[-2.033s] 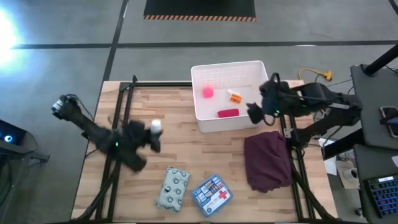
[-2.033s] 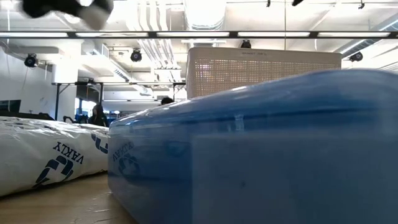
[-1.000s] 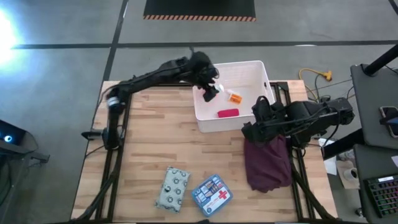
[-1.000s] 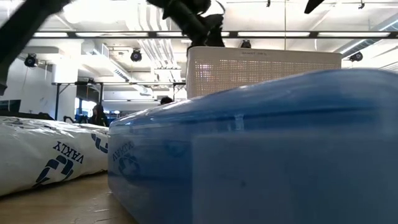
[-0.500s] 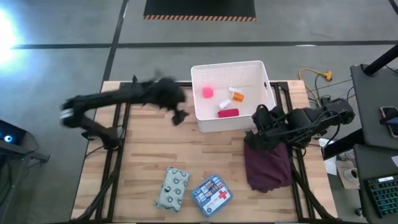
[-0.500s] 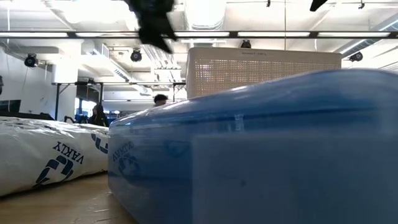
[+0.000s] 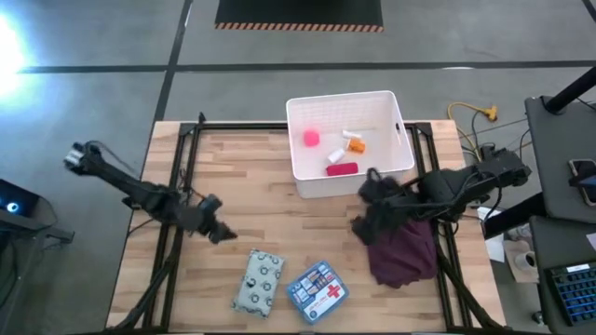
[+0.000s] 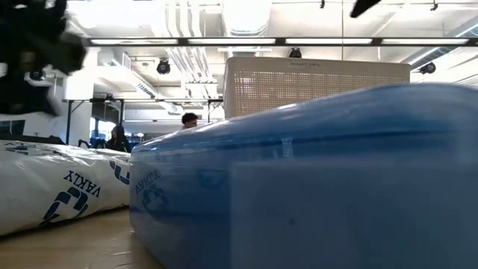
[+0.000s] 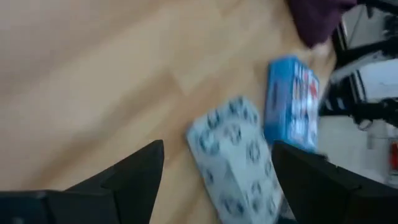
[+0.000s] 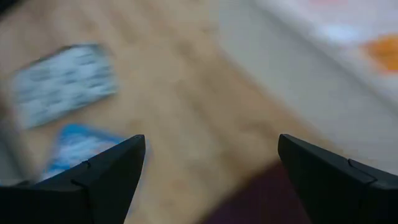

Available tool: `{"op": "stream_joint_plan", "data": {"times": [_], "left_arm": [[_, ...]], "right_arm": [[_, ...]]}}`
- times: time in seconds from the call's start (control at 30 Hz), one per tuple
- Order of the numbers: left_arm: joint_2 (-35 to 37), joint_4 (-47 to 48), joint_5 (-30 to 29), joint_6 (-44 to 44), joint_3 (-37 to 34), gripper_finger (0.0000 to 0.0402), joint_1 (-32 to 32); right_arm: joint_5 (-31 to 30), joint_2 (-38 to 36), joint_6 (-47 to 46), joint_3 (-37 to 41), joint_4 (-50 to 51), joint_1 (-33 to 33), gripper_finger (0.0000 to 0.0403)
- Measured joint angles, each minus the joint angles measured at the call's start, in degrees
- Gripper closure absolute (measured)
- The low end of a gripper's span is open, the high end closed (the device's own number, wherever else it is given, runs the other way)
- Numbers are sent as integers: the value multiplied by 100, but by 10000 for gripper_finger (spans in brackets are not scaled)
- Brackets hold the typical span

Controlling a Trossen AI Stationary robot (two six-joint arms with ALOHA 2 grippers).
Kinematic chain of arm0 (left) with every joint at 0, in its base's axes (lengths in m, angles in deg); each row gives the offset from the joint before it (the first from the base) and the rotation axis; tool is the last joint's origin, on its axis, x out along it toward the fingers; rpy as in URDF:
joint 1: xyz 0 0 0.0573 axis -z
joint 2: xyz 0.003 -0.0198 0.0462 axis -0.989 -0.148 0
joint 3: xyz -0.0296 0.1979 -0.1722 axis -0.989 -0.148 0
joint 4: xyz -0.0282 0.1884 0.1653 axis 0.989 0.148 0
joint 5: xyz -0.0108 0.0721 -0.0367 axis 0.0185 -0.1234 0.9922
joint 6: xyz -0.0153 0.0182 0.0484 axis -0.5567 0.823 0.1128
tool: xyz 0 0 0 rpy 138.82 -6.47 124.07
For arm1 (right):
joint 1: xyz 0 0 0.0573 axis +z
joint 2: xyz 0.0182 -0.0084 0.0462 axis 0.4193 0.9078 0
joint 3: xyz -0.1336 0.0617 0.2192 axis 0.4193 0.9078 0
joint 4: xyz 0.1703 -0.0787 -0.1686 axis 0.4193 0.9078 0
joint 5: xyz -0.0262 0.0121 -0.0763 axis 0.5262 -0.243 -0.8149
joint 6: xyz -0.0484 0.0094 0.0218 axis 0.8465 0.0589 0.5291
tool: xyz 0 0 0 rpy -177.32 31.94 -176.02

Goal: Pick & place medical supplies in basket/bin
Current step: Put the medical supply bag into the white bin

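Note:
The white bin (image 7: pixel 402 158) stands at the table's far side. It holds a pink block (image 7: pixel 310 138), a small white bottle (image 7: pixel 345 136), an orange pill bottle (image 7: pixel 356 145) and a red tube (image 7: pixel 341 168). The grey-green dotted pouch (image 7: pixel 261 277) and the blue first-aid box (image 7: pixel 317 286) lie flat near the table's near edge. My left gripper (image 7: pixel 223 234) is open, just left of the pouch (image 9: pixel 236 155) and clear of it. My right gripper (image 7: pixel 361 223) is open at the left edge of the maroon cloth (image 7: pixel 402 247), with nothing between its fingers.
The blue box (image 8: pixel 314 179) fills the low view, with the pouch (image 8: pixel 52 187) on its left and the bin (image 8: pixel 314 82) behind. Bare wood lies between the bin and the two items. Dark frame rails run along both table sides.
My left gripper was over the bin with a small white bottle. It swung back toward the table's left and came down toward the near edge beside the pouch. The bottle now lies in the bin. My right gripper moved from beside the bin toward the near-left, along the cloth's left edge.

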Motion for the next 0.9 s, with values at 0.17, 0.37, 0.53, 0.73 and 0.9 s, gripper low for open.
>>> {"op": "stream_joint_plan", "data": {"times": [0.17,0.37,0.53,0.73,0.9], "left_arm": [[-314,-422,-38,-1280,-410,123,1256],[-1326,-1874,-20,-1720,-673,123,1898],[-2439,-2107,-16,-1654,-417,123,1936],[-3443,-2847,50,-774,-152,123,1934],[-3870,-3356,46,-347,-182,124,1943]], "right_arm": [[839,367,270,498,-1288,61,54],[1580,1146,541,802,-2534,139,79],[2171,2009,606,798,-4236,79,90],[2315,3085,-130,243,-4933,80,111],[2161,3912,-605,-572,-4915,78,127]]}}
